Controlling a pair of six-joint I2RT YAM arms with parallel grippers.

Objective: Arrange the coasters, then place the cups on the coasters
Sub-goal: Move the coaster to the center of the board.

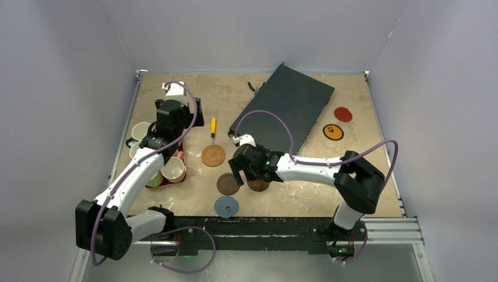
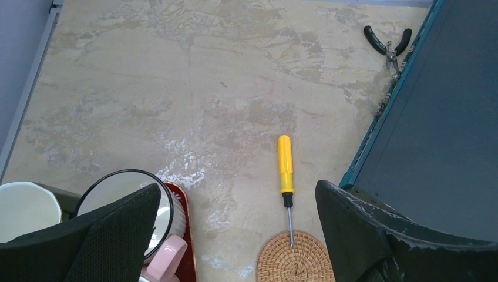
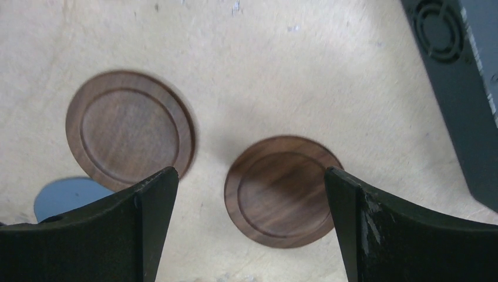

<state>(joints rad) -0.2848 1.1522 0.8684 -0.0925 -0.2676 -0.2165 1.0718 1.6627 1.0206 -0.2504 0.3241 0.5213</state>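
Observation:
Two dark brown coasters lie side by side at front centre. My right gripper hovers open over the right-hand one, touching nothing. A blue-grey coaster lies nearer the front edge, and a tan cork coaster sits behind them. An orange coaster and a red coaster lie far right. Several cups cluster at the left. My left gripper hangs open high above them, empty.
A dark red tray holds some of the cups. A yellow screwdriver points its tip onto the cork coaster. A large dark box lies at the back centre, with black pliers beside its far corner.

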